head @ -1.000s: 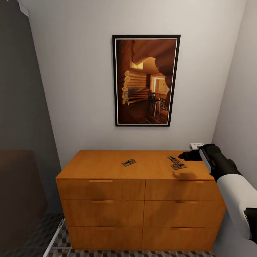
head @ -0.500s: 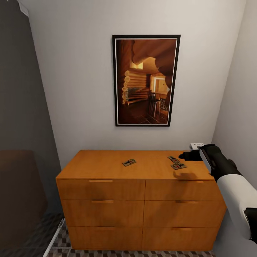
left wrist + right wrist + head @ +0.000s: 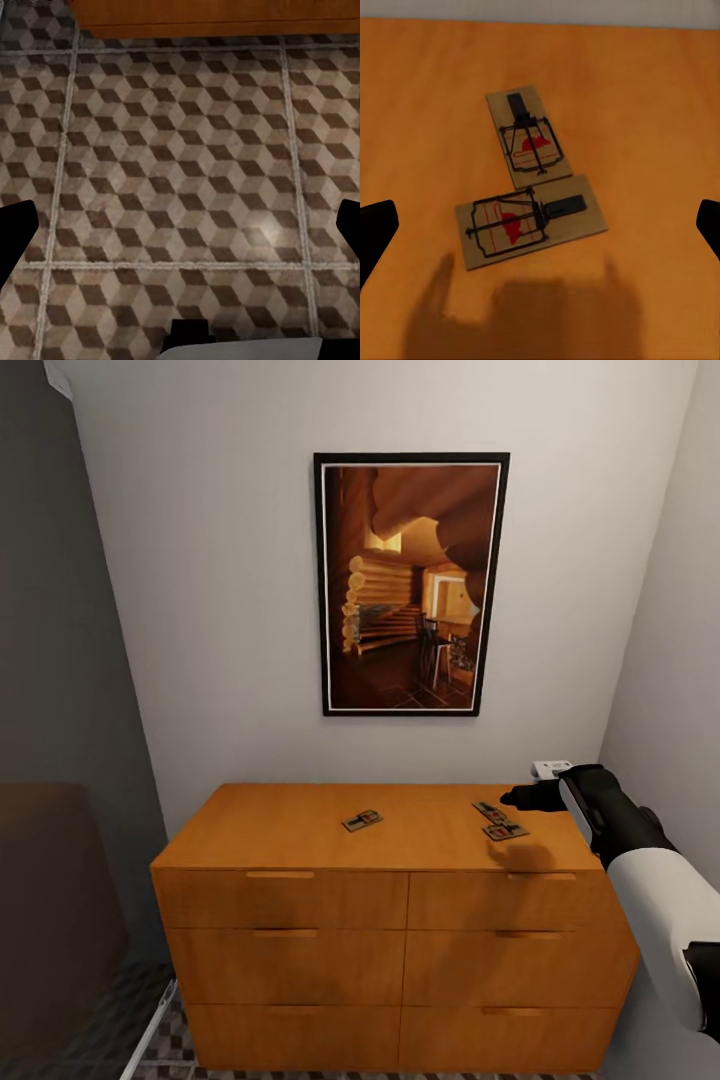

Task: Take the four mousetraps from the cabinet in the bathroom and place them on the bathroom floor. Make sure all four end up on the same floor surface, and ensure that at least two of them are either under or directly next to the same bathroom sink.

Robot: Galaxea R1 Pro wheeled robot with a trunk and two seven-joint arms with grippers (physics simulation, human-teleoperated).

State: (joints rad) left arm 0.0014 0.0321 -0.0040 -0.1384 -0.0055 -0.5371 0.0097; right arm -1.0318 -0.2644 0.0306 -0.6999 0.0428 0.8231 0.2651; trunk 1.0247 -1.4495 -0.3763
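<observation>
The orange-brown cabinet point(image 3: 300, 838) stands against the wall with its drawers shut. Three mousetraps lie on its top: one near the middle point(image 3: 362, 820) and two touching at a corner near the right end point(image 3: 490, 811) point(image 3: 505, 831). In the right wrist view these two point(image 3: 529, 139) point(image 3: 531, 221) are small wooden plates with wire and red marks. My right gripper point(image 3: 515, 797) hovers open just above and beside the pair, its fingers point(image 3: 375, 232) spread wide. My left gripper point(image 3: 180, 225) hangs open over the cube-patterned bathroom floor point(image 3: 180, 150). A fourth trap is out of view.
A framed picture point(image 3: 410, 585) hangs on the wall above the cabinet. A small white part of my right arm shows at the cabinet's back right corner. A dark glass panel point(image 3: 50, 760) closes the left side, a white wall the right. The cabinet's base point(image 3: 217, 15) edges the floor tiles.
The head view has shifted a little, so the cabinet sits slightly lower and larger in the picture. My right gripper stays open beside the two traps; nothing was taken hold of.
</observation>
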